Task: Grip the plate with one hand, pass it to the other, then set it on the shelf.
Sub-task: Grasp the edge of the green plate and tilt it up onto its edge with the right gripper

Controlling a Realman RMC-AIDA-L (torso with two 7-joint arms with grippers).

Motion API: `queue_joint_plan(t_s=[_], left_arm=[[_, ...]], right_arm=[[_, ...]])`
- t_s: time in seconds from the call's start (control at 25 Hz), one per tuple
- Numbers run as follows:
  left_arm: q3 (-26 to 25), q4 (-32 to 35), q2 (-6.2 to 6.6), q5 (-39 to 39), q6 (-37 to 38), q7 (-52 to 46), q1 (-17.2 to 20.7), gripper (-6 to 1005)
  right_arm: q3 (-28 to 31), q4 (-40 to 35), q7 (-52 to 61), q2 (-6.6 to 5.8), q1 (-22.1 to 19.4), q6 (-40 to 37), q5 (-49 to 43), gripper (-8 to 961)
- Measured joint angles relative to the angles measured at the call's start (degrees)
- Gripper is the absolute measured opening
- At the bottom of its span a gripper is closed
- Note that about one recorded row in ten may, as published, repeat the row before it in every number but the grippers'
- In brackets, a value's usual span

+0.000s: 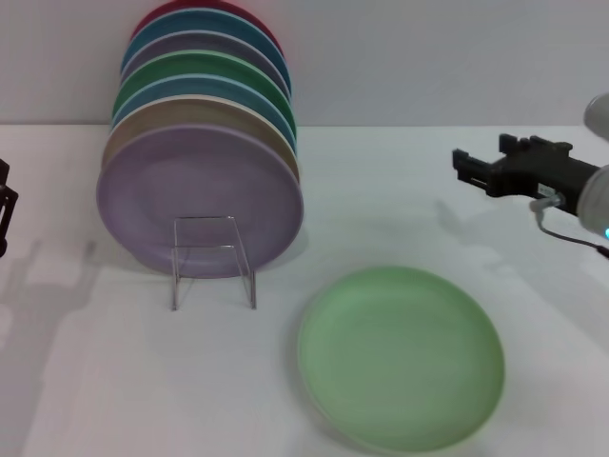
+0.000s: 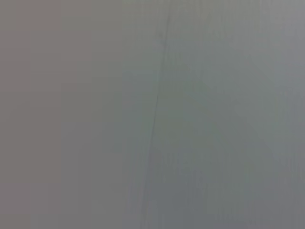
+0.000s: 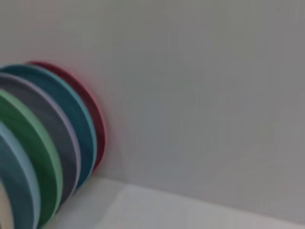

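Right pincer (image 1: 463,169), fingers parted and empty, is hovering at two o'clock from the plate (image 1: 402,356) lying on the table (image 1: 114,381).

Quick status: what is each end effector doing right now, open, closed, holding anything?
Left end effector: at the table's left edge, open.
Right end effector: open, empty, above the table.

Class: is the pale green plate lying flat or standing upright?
Flat. The pale green plate lies face up on the table, apart from the rack and the upright plates.

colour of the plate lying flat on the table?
Pale mint green, plain, no pattern: the plate; head view shows it best.
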Motion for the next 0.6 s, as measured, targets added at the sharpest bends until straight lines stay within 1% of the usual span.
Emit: queue_joint_plan(t_s=[0.08,0.12,0.16,0.2,0.24,0.28,0.32,0.36,0.4,0.48,0.52,0.56,0.6], left_arm=[[-0.04,0.03,0.0,0.0,-0.01,0.0,-0.11,716],[-0.14,0.06,0.0,0.01,-0.05,0.01,-0.38,715],[-0.17,0.08,0.0,0.0,-0.06,0.01,-0.47,715],[-0.27,0.09,0.01,0.01,-0.08,0.01,-0.57,715],[-0.41,0.11,0.0,0.01,-0.1,0.02,-0.66,715],[-0.41,0.11,0.0,0.01,-0.1,0.02,-0.66,715],[-0.67,0.13,0.01,0.0,-0.1,0.02,-0.69,714],[-1.08,0.13,0.01,0.0,-0.1,0.02,-0.73,714],[-1.35,0.13,-0.01,0.0,-0.1,0.02,-0.75,714],[-1.35,0.13,-0.01,0.0,-0.1,0.02,-0.75,714],[-1.35,0.13,-0.01,0.0,-0.1,0.02,-0.75,713],[-1.43,0.14,-0.05,0.0,-0.11,0.02,-0.78,713],[-1.5,0.13,-0.06,-0.01,-0.15,0.02,-0.83,713]], right_arm=[[3.23,2.72,4.57,-0.01,0.95,7.9,-5.53,646],[3.23,2.72,4.57,-0.01,0.95,7.9,-5.53,644],[4.63,3.88,6.32,-0.03,1.51,11.55,-7.59,642],[7.92,5.64,9.85,-0.08,3.51,20.25,-11.19,640],[7.92,5.64,9.85,-0.08,3.51,20.25,-11.19,638],[11.46,6.32,12.87,-0.1,5.95,28.77,-13.37,636],[11.46,6.32,12.87,-0.1,5.95,28.77,-13.37,634],[13.19,6.39,14.0,-0.11,7.14,32.46,-13.96,631],[15.75,6.2,15.83,-0.13,9.0,38.55,-14.75,629],[18.01,5.72,18.0,-0.18,10.82,43.66,-15.66,625],[18.01,5.72,18.0,-0.18,10.82,43.66,-15.66,623],[19.86,4.7,19.74,-0.37,12.68,47.39,-16.62,621],[19.86,4.7,19.74,-0.37,12.68,47.39,-16.62,619]])
